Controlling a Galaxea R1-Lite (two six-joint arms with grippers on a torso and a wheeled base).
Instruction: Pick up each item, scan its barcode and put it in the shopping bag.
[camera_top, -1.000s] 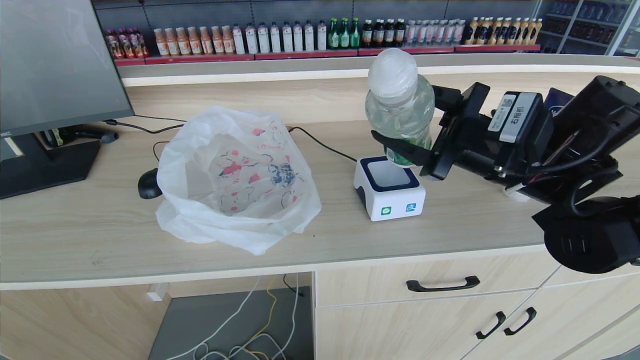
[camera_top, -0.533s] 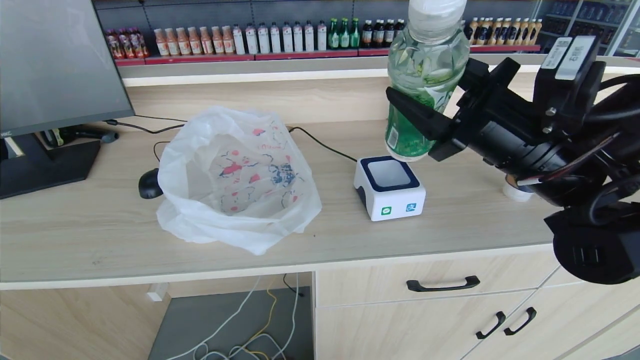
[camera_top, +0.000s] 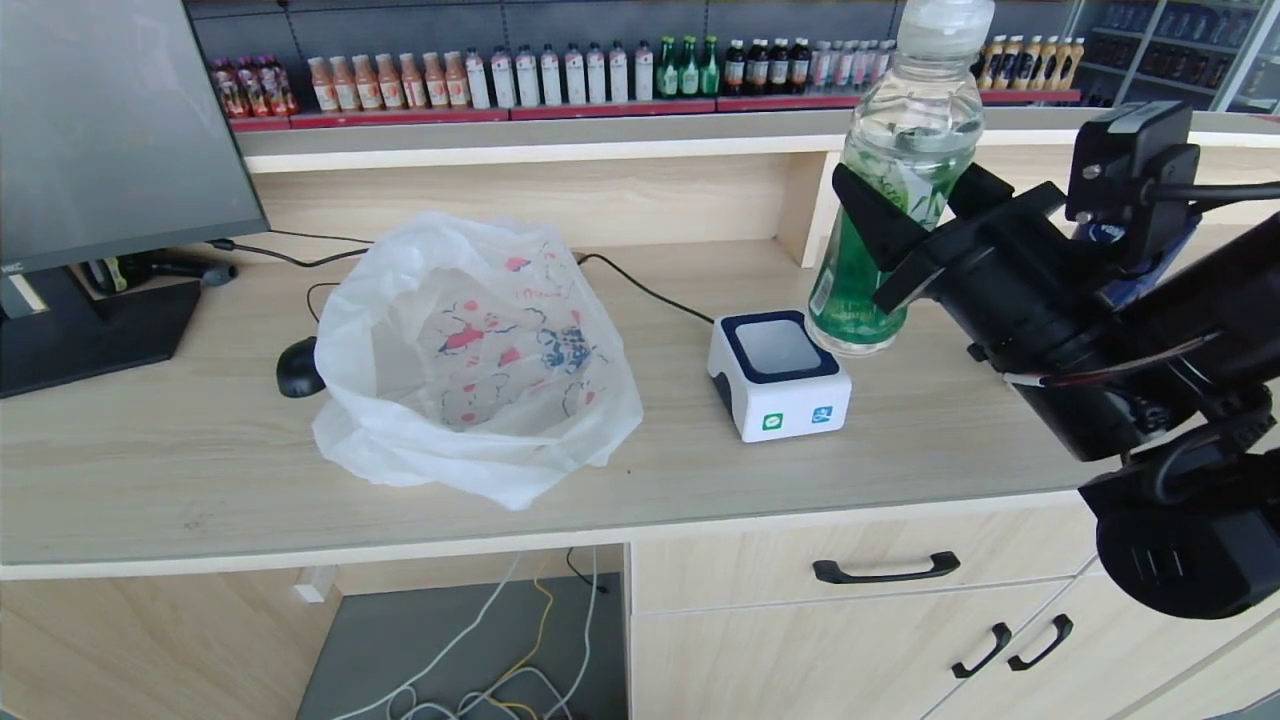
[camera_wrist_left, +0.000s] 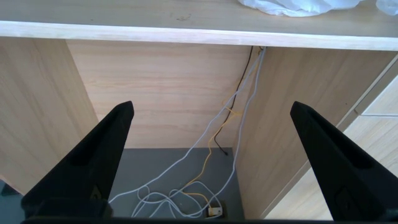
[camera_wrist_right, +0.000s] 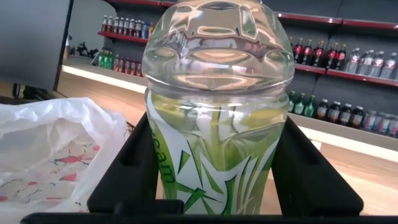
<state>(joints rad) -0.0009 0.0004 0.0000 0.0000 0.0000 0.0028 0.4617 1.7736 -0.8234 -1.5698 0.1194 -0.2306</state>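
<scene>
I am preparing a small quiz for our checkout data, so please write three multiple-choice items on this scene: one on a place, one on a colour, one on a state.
1. Where does the bag lie relative to the scanner?
A. on the robot's left of it
B. on the robot's right of it
C. on top of it

2. What colour is the label of the bottle?
A. red
B. blue
C. green

3. In what state is the right gripper?
A. open and empty
B. shut on the bottle
C. shut on the bag

Answers:
1 A: in the head view the bag sits left of the scanner, apart from it.
2 C: the label is green with white marks in the head and right wrist views.
3 B: it clamps the upright bottle from both sides.
</scene>
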